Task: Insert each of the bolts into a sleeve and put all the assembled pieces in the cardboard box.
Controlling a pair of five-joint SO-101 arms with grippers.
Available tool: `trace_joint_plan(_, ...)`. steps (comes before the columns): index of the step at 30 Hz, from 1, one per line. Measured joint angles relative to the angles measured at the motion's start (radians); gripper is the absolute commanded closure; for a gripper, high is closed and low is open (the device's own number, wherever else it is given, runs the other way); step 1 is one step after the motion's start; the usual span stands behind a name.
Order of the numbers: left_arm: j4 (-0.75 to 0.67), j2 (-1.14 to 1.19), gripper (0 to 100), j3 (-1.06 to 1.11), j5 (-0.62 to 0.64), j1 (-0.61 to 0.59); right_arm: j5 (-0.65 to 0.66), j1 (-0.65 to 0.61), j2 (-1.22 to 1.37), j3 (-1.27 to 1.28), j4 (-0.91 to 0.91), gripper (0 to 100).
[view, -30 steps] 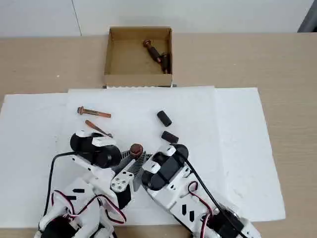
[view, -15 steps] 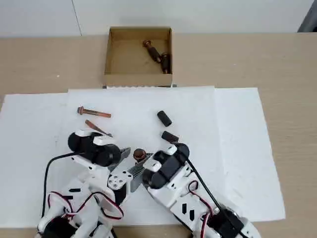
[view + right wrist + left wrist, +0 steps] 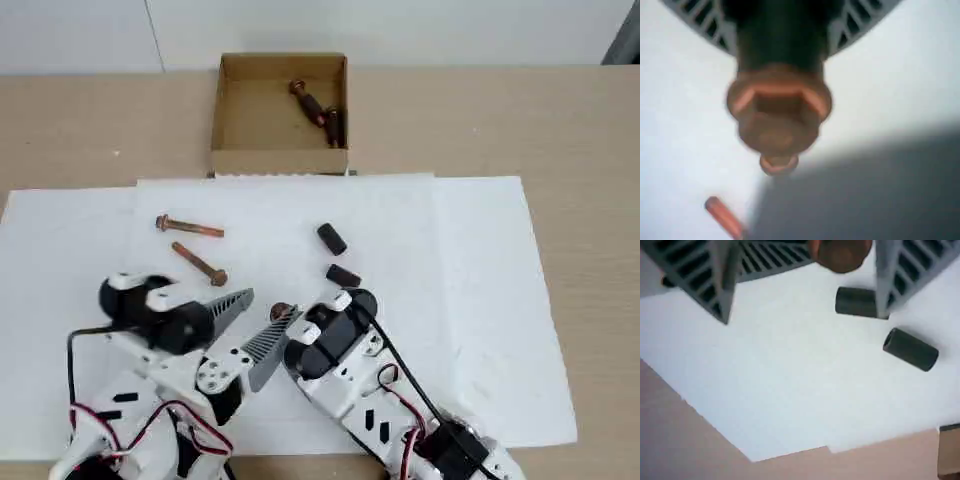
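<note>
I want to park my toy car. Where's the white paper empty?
The paper's right side, beyond the two sleeves, is bare; so is its left edge beside the bolts. The middle is crowded: bolts, sleeves, the left gripper, the right gripper holding a bolt.

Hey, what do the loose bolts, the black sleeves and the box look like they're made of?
Loose bolts: likely metal, with a coppery, dull sheen along the shanks. Black sleeves: matte and dark, probably rubber or plastic; nothing visible settles which. Box: plain brown cardboard, with raw, unprinted walls.
</note>
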Motion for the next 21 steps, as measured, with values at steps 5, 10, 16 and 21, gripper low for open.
trace_joint_plan(5,0.0,0.0,99,-0.029,-0.005,-0.064,0.0,0.015,0.0,0.038,0.0,99.5)
trace_joint_plan(10,0.0,0.0,99,-0.006,-0.109,-0.172,0.0,0.137,0.0,0.054,0.0,99.5)
trace_joint_plan(16,0.0,0.0,99,0.127,-0.227,-0.319,0.0,0.273,0.0,0.054,0.0,99.5)
trace_joint_plan(21,0.0,0.0,99,0.236,-0.256,-0.356,0.0,0.361,0.002,0.054,0.017,99.5)
